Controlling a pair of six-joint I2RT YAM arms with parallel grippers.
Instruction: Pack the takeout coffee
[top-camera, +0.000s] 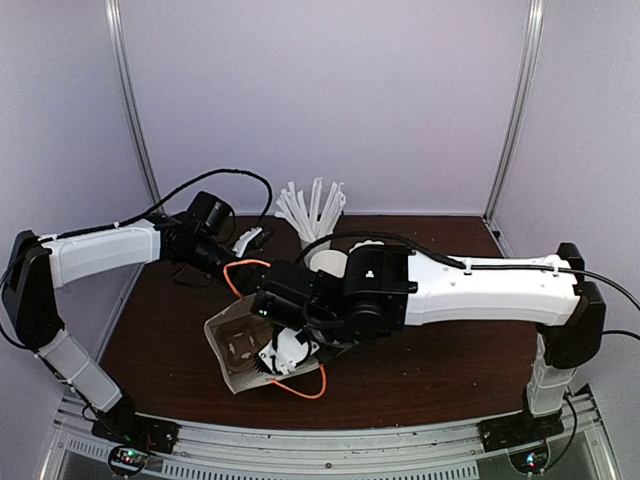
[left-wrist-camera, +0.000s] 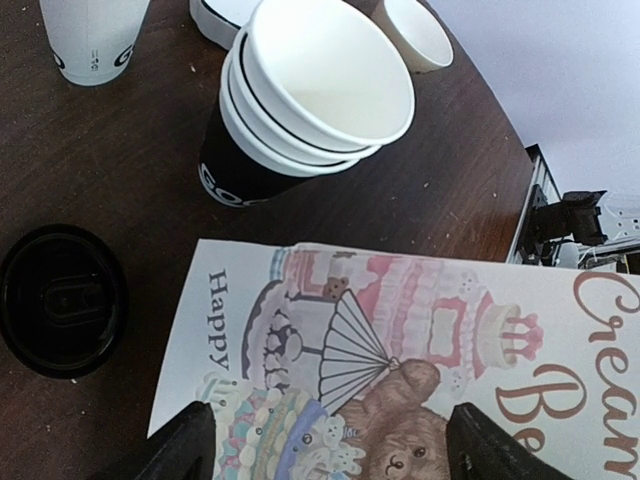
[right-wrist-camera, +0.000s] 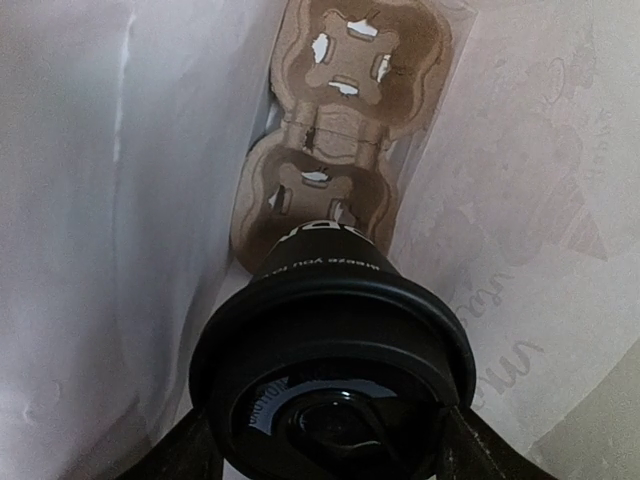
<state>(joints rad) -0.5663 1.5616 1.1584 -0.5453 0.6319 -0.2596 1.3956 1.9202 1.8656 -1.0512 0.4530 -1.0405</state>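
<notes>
1. Top external view: takes in both arms at once. Shows the right gripper (top-camera: 283, 350) pushed into the mouth of a white paper bag (top-camera: 228, 335) lying on its side on the table (top-camera: 450, 350), and the left gripper (top-camera: 245, 243) right at the bag, near the right one. Hides the coffee cup behind arm and bag.
2. Right wrist view: looks down inside the bag and supplies what the overhead misses. Shows the coffee cup (right-wrist-camera: 330, 390), black with a black lid, clamped between the two fingers (right-wrist-camera: 185, 450), one on each side below the lid rim. Places its base at the near pocket of a brown cardboard cup carrier (right-wrist-camera: 340, 130) deeper in the bag; seated or not, cannot tell.
3. Left wrist view: alone shows the bag's printed side with cake and bear, plus a stack of white cups (left-wrist-camera: 320, 90), a loose black lid (left-wrist-camera: 60, 300) and a small bowl (left-wrist-camera: 415, 30). Shows the left fingers (left-wrist-camera: 185, 450) wide apart over the print, gripping nothing visible.
</notes>
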